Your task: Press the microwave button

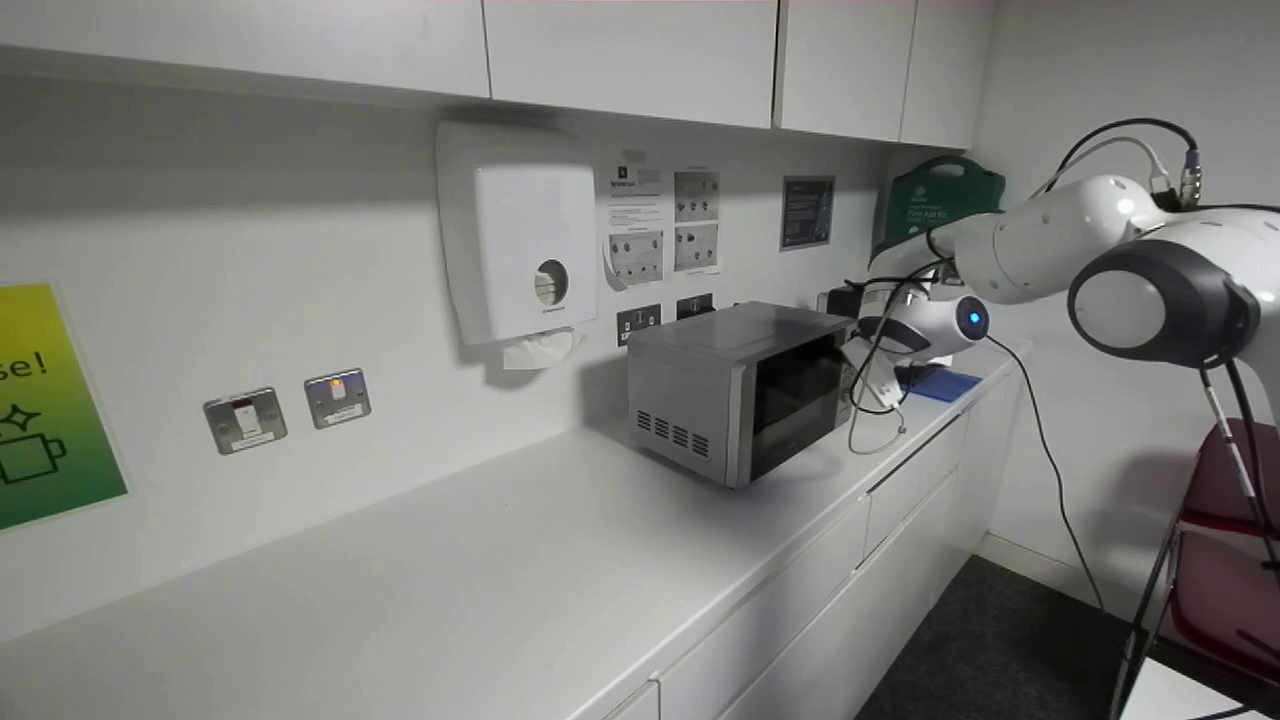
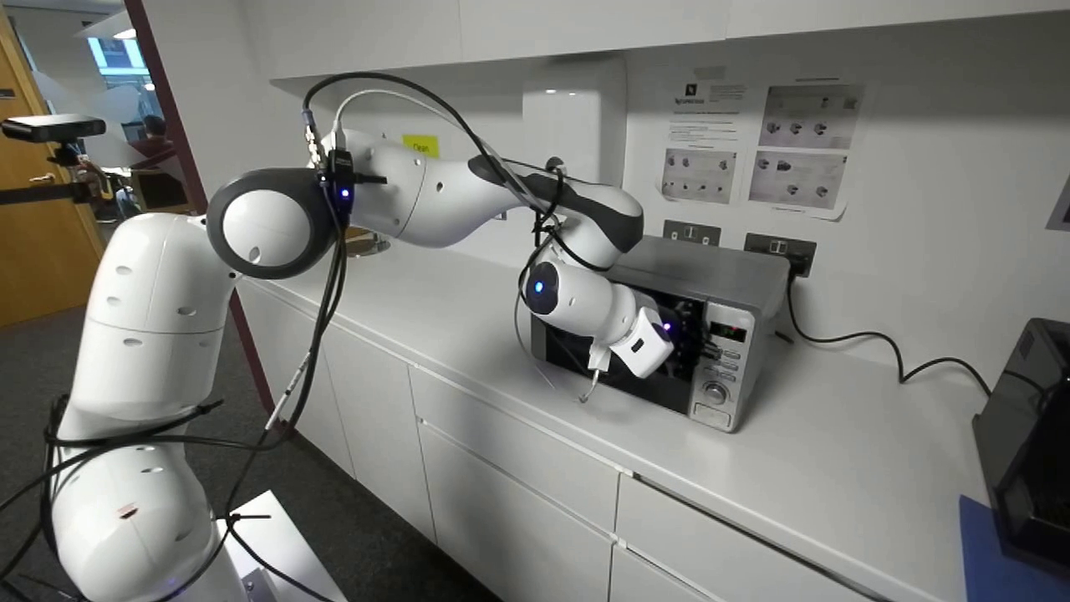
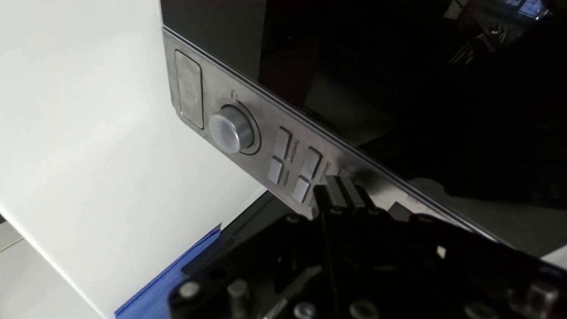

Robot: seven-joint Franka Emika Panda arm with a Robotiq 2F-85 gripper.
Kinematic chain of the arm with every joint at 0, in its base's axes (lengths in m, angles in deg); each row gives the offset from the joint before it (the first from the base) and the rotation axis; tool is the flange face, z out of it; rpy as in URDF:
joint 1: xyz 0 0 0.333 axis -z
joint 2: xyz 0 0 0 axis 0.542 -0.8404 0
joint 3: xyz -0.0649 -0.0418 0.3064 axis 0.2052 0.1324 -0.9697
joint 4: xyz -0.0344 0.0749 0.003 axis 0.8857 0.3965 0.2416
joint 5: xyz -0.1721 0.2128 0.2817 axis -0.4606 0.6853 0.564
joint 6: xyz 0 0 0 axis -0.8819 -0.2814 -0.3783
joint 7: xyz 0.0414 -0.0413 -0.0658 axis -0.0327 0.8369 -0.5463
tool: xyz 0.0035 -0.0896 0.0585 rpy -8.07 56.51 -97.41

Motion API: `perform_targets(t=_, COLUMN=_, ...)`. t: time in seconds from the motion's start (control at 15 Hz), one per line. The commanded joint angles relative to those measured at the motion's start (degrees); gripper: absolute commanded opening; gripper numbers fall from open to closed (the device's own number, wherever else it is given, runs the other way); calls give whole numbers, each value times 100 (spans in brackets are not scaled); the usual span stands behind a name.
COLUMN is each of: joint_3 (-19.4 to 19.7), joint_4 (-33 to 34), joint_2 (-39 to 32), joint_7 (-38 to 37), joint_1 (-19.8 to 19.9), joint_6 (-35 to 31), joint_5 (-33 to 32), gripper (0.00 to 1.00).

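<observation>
The grey-silver microwave stands on the counter; it also shows in an exterior view. Its narrow control panel has a lit display, several buttons and a round knob. In the wrist view the knob and grey buttons are clear. My gripper has its fingers together with nothing between them. The fingertips are at the panel, just past the visible buttons, and cover part of it. I cannot tell if they touch it. In an exterior view the gripper is before the panel.
A white paper towel dispenser hangs on the wall above. A black appliance and a blue sheet are farther along the counter. A power cable runs behind. Wall cupboards overhang.
</observation>
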Motion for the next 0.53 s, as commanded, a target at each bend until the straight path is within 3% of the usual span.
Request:
perform_targets(t=0.0, joint_3=273, joint_4=413, joint_2=-288, joint_7=77, joint_1=-148, joint_6=10, joint_5=231, gripper=0)
perform_targets(t=0.27, joint_3=325, joint_4=320, joint_2=-315, joint_7=65, joint_1=-176, joint_6=24, joint_5=192, gripper=0)
perform_targets(t=0.47, joint_3=56, joint_4=-665, joint_2=315, joint_7=223, joint_1=-146, joint_6=48, joint_5=-238, gripper=0)
